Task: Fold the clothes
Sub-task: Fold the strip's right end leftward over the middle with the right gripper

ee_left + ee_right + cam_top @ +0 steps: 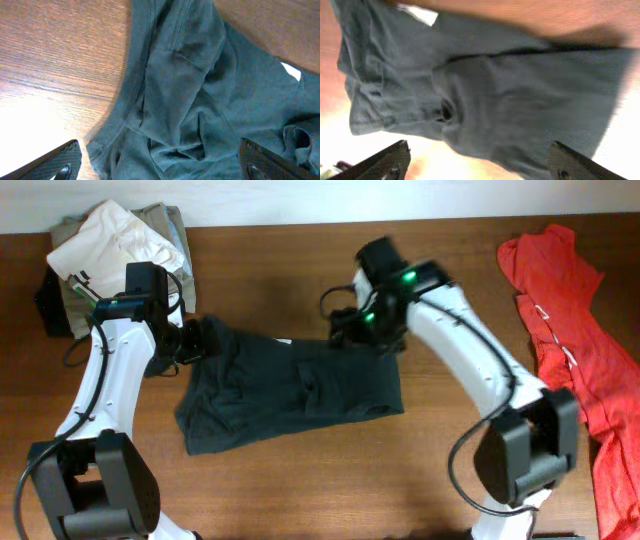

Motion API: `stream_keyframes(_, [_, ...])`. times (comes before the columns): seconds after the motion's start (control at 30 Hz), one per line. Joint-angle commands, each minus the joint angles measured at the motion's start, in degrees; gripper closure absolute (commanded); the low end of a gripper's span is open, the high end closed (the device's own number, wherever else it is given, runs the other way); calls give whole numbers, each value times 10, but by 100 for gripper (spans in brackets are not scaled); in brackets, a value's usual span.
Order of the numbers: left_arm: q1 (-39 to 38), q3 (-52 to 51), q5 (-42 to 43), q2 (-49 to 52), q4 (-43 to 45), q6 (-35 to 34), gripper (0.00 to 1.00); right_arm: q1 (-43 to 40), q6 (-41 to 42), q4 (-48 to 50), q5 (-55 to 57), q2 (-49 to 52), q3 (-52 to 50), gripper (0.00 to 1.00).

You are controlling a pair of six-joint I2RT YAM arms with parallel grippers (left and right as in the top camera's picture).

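Dark T-shirt (290, 385) lies rumpled on the table (420, 480).
Left gripper (160, 162) and right gripper (480, 162), fingers spread wide and empty, hover over the shirt's upper corners.

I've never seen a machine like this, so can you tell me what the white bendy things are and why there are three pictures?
The white bendy things are two robot arms, each ending in a two-finger pincher. The big picture looks down from above the wooden table. The other two come from small cameras on each wrist, so you see the left gripper and right gripper, both open and holding nothing. Between the arms lies a dark T-shirt, crumpled, waiting to be folded. A red-orange shirt lies at one side, and a pile of white and khaki clothes sits in a far corner.
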Motion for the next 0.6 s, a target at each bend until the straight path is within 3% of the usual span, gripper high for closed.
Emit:
stream_keyframes(0.0, [-1, 5, 7, -4, 0, 1, 1, -30, -36, -29, 5, -2, -5, 46])
stream_keyframes(0.03, [-1, 5, 7, -4, 0, 1, 1, -24, -35, -16, 0, 1, -33, 66])
stream_keyframes(0.07, [-1, 5, 7, -4, 0, 1, 1, -13, -35, 5, -17, 2, -63, 79])
stream_keyframes(0.1, [-1, 5, 7, -4, 0, 1, 1, 9, -35, 58, -66, 2, -116, 83])
stream_keyframes(0.3, [-1, 5, 7, -4, -2, 1, 1, 99, 106, 321, -106, 30, -300, 83])
stream_keyframes(0.37, [-1, 5, 7, -4, -3, 1, 1, 100, 109, 319, -128, 59, -300, 96])
stream_keyframes(0.47, [-1, 5, 7, -4, -3, 1, 1, 99, 85, 264, -37, -33, -228, 96])
stream_keyframes(0.53, [-1, 5, 7, -4, -2, 1, 1, 86, 70, 256, -28, -60, -165, 82])
stream_keyframes(0.57, [-1, 5, 7, -4, -2, 1, 1, 78, 70, 264, -30, -59, -156, 79])
